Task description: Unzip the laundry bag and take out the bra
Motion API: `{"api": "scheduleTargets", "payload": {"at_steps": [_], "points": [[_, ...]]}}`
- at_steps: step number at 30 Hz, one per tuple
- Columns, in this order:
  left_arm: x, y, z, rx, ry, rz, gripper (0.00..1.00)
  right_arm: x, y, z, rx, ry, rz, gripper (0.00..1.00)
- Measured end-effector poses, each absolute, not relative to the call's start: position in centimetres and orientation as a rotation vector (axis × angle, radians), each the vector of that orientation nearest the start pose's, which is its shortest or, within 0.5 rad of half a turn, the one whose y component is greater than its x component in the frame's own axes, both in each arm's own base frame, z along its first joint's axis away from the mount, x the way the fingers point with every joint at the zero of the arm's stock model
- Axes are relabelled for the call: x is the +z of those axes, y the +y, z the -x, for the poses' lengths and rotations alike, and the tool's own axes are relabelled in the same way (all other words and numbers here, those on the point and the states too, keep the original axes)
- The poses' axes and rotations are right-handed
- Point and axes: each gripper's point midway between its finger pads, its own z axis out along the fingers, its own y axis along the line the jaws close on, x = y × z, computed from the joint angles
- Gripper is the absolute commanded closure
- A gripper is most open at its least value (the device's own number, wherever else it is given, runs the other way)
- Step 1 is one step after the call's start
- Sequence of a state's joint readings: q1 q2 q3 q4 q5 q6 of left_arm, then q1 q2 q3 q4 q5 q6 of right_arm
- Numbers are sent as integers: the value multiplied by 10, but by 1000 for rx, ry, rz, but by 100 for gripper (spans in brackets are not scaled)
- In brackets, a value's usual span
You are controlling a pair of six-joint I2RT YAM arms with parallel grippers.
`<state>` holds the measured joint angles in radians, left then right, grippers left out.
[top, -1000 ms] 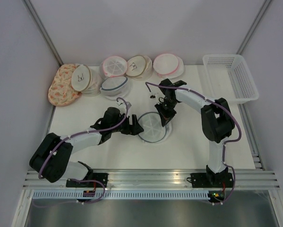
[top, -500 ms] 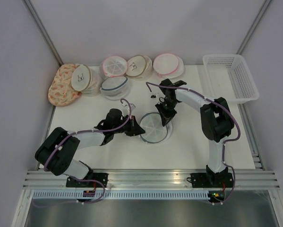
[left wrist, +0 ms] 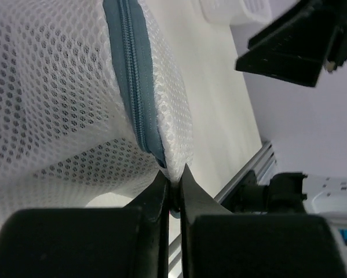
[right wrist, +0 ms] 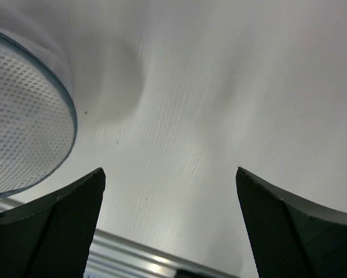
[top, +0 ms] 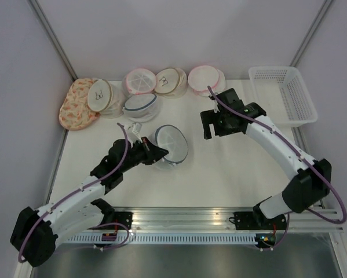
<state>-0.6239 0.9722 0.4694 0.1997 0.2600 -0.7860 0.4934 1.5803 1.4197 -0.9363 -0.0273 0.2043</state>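
The laundry bag (top: 171, 145), white mesh with a grey-blue zipper rim, stands tipped on its edge at the table's middle. My left gripper (top: 159, 152) is shut on its lower left edge. In the left wrist view the fingertips (left wrist: 161, 180) pinch the mesh right beside the zipper band (left wrist: 134, 92). My right gripper (top: 207, 128) hangs open to the bag's right, apart from it and raised off the table. In the right wrist view its jaws (right wrist: 168, 176) stand wide with bare table between them and the bag (right wrist: 22, 116) at far left. The bra is hidden.
A row of other round mesh bags lies at the back: a grey-blue rimmed one (top: 140, 106), pink-rimmed ones (top: 205, 80), beige ones (top: 170, 81) and a patterned pouch (top: 76, 104). A white plastic basket (top: 282, 92) stands at the back right.
My left gripper shut on the bag's edge, then pulled it left and tipped it up. My right gripper let go of the bag, opened wide and drew back up and right.
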Motion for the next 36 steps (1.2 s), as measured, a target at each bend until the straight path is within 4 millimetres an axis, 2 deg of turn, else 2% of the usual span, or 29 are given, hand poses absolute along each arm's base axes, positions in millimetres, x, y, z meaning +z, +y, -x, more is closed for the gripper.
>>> {"api": "scheduleTargets", "payload": {"at_steps": [3, 5, 9, 12, 16, 18, 21, 24, 28, 36], "points": [[186, -237, -226, -1168, 1999, 136, 98, 195, 171, -298, 292, 2498, 284, 2], [190, -228, -225, -1176, 1977, 225, 98, 213, 173, -285, 353, 2414, 253, 2], [180, -216, -221, -1206, 1964, 398, 98, 237, 190, -247, 654, 2166, 191, 2], [167, -214, -217, -1239, 1983, 495, 98, 231, 199, -222, 899, 2013, 109, 2], [162, -215, -216, -1313, 1968, 606, 98, 208, 217, -210, 1090, 1998, 78, 8], [164, -217, -216, -1367, 1939, 653, 98, 200, 226, -211, 1118, 2044, 92, 14], [165, -219, -218, -1427, 1917, 722, 98, 188, 238, -211, 1141, 2114, 113, 17], [169, -224, -221, -1477, 1901, 772, 98, 183, 251, -203, 1168, 2148, 158, 23], [170, -230, -224, -1530, 1899, 820, 98, 176, 272, -195, 1220, 2185, 225, 36], [172, -238, -223, -1591, 1907, 840, 98, 161, 312, -176, 1324, 2238, 324, 40]]}}
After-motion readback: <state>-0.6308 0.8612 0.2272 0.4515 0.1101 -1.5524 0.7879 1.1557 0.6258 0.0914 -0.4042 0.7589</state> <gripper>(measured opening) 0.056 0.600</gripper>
